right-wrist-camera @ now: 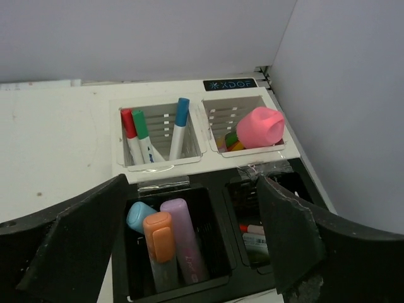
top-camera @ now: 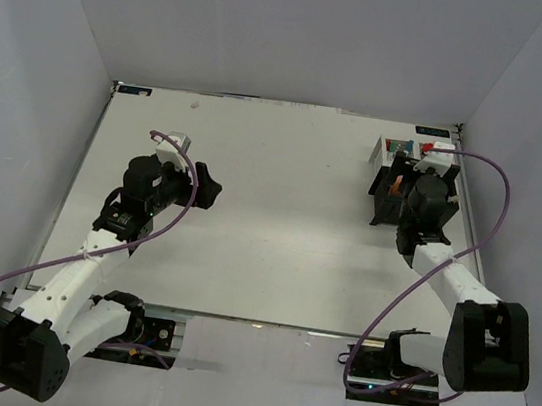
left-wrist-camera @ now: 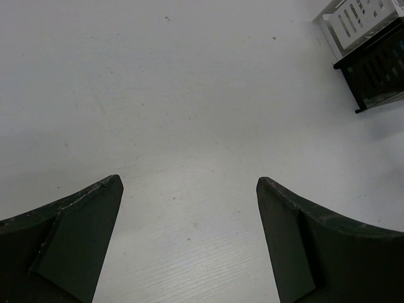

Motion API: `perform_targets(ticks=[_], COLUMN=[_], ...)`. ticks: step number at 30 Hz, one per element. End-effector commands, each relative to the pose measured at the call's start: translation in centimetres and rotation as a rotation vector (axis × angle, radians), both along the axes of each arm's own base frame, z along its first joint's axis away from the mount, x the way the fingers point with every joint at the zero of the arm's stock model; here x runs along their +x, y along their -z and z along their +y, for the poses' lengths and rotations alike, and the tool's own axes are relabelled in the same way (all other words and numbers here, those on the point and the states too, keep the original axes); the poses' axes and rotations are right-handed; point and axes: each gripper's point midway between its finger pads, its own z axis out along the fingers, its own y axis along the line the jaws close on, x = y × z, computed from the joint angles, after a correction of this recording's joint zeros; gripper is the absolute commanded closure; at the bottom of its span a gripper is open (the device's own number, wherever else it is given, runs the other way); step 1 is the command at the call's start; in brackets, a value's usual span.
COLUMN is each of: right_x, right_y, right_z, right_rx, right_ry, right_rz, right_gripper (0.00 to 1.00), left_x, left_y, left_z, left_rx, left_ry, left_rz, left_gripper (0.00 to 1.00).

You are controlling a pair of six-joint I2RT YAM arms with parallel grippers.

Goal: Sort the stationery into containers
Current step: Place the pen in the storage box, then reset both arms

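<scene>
The organizer [top-camera: 387,179] stands at the table's far right. In the right wrist view its black part [right-wrist-camera: 218,240] holds an orange marker [right-wrist-camera: 159,237], a purple marker [right-wrist-camera: 183,237] and a blue marker [right-wrist-camera: 139,214] in the left compartment. The white mesh part [right-wrist-camera: 199,161] holds red [right-wrist-camera: 128,126], green [right-wrist-camera: 139,123] and blue-capped [right-wrist-camera: 181,113] pens, and a pink-capped bottle [right-wrist-camera: 259,126]. My right gripper [right-wrist-camera: 189,243] is open and empty just above the black compartments. My left gripper [left-wrist-camera: 189,243] is open and empty above bare table; the organizer [left-wrist-camera: 372,57] shows at the left wrist view's far right.
White walls enclose the table on three sides. A small black label [right-wrist-camera: 229,84] lies on the table behind the organizer. The right arm's purple cable [top-camera: 479,232] loops beside the organizer. The table's right edge runs close to the organizer.
</scene>
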Motion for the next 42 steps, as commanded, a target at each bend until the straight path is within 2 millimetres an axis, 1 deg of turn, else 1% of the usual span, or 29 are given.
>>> perform_targets(ticks=[1,2,4,5,6,7,8,9,10,11,12,13,14,15,16,17,18,19,21,22,24,25,26,28,29,32,38,41,42], right_x=[-1.5,-2.4,-3.4,-4.6,-5.2,-6.7,-7.5,-8.3,-9.2,-11.0,-12.0,-13.0,-14.8,-15.7,-16.6,-18.3,-19.1,-19.8,-21.8,-22.4,-24.1,-24.7,-25.9,-26.4,-27.2,-27.8,-27.6,-27.4,-27.4], right_y=[-4.6,-6.4,-7.3,-9.1,-9.7,-11.1,-11.9,-12.5,-13.8,-14.2,-14.8,-15.0,-16.5,-16.2,-16.5,-17.7,-17.0,-17.0,-17.5,-16.8,-16.6,-16.3,-16.5,-15.8,-15.9,-15.4,-13.6,-13.2,-13.2], right_z=[0.0,0.0,0.3,0.3,0.6,0.6,0.6,1.0,1.1,0.9,0.8,0.6,0.3,0.1,0.0,-0.3,-0.3,-0.3,-0.7,-0.8,-0.2,-0.3,-0.7,-1.1,-1.4,-1.8,-1.5,-1.4,-1.4], right_rx=[0.032,0.046,0.060,0.078,0.083,0.082,0.082,0.109,0.116,0.121,0.124,0.122,0.129,0.132,0.142,0.157,0.166,0.164,0.151,0.143,0.149,0.143,0.146,0.140,0.137,0.132,0.127,0.125,0.125], right_ry=[-0.015,-0.022,-0.047,-0.060,-0.081,-0.094,-0.104,-0.131,-0.142,-0.146,-0.155,-0.154,-0.154,-0.150,-0.156,-0.157,-0.160,-0.165,-0.167,-0.170,-0.222,-0.224,-0.221,-0.208,-0.207,-0.191,-0.207,-0.210,-0.210], right_rz=[-0.103,-0.136,-0.111,-0.141,-0.135,-0.129,-0.130,-0.133,-0.149,-0.139,-0.150,-0.145,-0.189,-0.177,-0.192,-0.239,-0.207,-0.207,-0.225,-0.204,-0.238,-0.241,-0.283,-0.301,-0.329,-0.345,-0.313,-0.301,-0.302], right_gripper=[0.09,0.04,0.02,0.02,0.03,0.04,0.06,0.07,0.08,0.10,0.10,0.10,0.10,0.10,0.10,0.10,0.10,0.10,0.10,0.10,0.10,0.10,0.10,0.10,0.10,0.10,0.10,0.10,0.10], left_x=[0.2,0.2,0.2,0.2,0.2,0.2,0.2,0.0,-0.1,-0.3,-0.7,-0.8,-1.0,-1.6,-1.9,-2.3,-2.7,-3.5,-4.4,-5.2,-6.3,-6.7,-7.6,-8.5,-9.3,-10.3,-11.1,-11.0,-10.8], left_y=[-2.5,-2.6,-2.6,-2.9,-3.2,-3.7,-3.7,-4.5,-5.1,-5.9,-6.4,-8.1,-9.0,-10.7,-11.6,-12.4,-12.5,-14.5,-15.0,-15.8,-16.3,-16.5,-16.7,-16.5,-16.8,-15.5,-13.7,-12.6,-11.8], left_z=[0.3,0.3,0.5,0.6,0.7,1.1,1.2,1.3,1.4,1.6,1.8,2.0,2.5,2.9,3.3,3.7,4.4,5.0,5.7,6.1,6.7,6.8,7.1,7.4,7.7,8.2,9.5,9.1,8.9], left_rx=[-0.008,-0.008,-0.006,-0.007,-0.007,-0.008,-0.009,-0.015,-0.020,-0.025,-0.024,-0.030,-0.026,-0.024,-0.022,-0.019,-0.003,-0.011,0.001,-0.005,-0.004,-0.010,-0.020,-0.041,-0.056,-0.073,-0.055,-0.061,-0.063], left_ry=[-0.017,-0.018,-0.027,-0.033,-0.039,-0.060,-0.066,-0.070,-0.075,-0.085,-0.091,-0.102,-0.123,-0.134,-0.151,-0.166,-0.191,-0.213,-0.237,-0.242,-0.260,-0.263,-0.269,-0.282,-0.288,-0.310,-0.363,-0.345,-0.341], left_rz=[-0.062,-0.065,-0.067,-0.075,-0.082,-0.098,-0.094,-0.108,-0.117,-0.126,-0.126,-0.156,-0.171,-0.196,-0.210,-0.222,-0.214,-0.256,-0.256,-0.281,-0.293,-0.300,-0.316,-0.314,-0.335,-0.322,-0.333,-0.306,-0.284], left_gripper=[0.02,0.02,0.02,0.02,0.02,0.02,0.02,0.02,0.02,0.02,0.02,0.02,0.02,0.02,0.02,0.02,0.02,0.02,0.02,0.02,0.02,0.02,0.02,0.02,0.02,0.02,0.02,0.02,0.02])
